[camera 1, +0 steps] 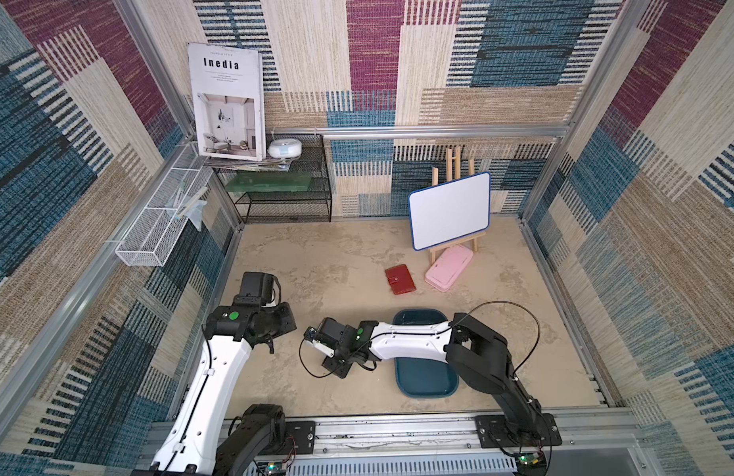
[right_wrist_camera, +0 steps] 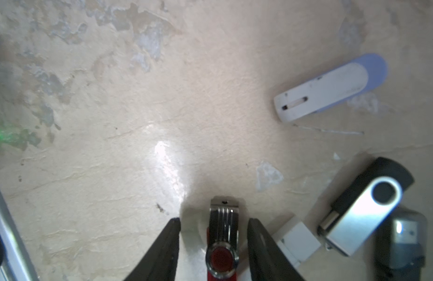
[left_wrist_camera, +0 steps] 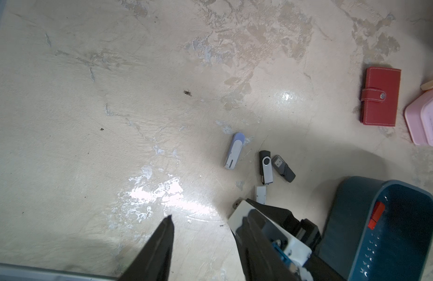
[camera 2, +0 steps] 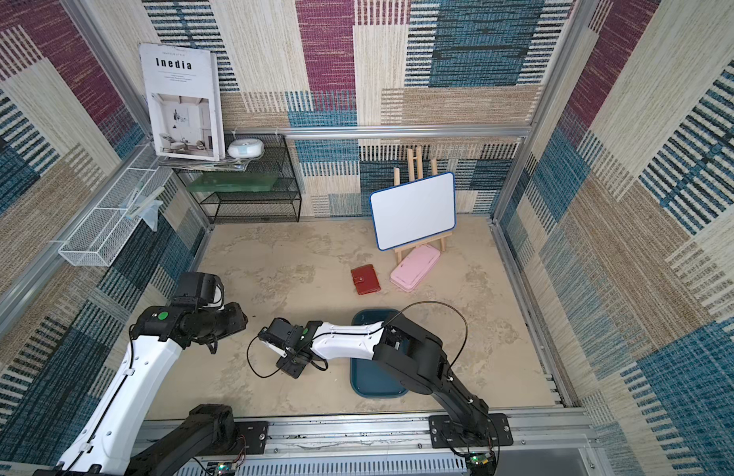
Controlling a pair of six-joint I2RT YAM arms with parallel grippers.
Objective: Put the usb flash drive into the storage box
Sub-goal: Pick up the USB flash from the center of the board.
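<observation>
A red usb flash drive (right_wrist_camera: 224, 240) with a metal swivel cover lies on the table between the fingers of my right gripper (right_wrist_camera: 214, 220). The jaws are open, with a gap on each side of the drive. Beside it lie a white-and-lavender drive (right_wrist_camera: 332, 87), a black-and-silver one (right_wrist_camera: 366, 214), a grey one (left_wrist_camera: 283, 168) and a small white one (right_wrist_camera: 298, 240). The teal storage box (camera 1: 425, 383) sits under the right arm and holds another red drive (left_wrist_camera: 375, 215). My left gripper (left_wrist_camera: 208, 216) hangs open and empty over bare table to the left.
A red wallet (camera 1: 400, 279) and a flat pink case (camera 1: 448, 268) lie behind the box, in front of a whiteboard on an easel (camera 1: 449, 210). A black wire shelf (camera 1: 282, 185) stands at the back left, and a white mesh basket (camera 1: 159, 230) hangs on the left wall.
</observation>
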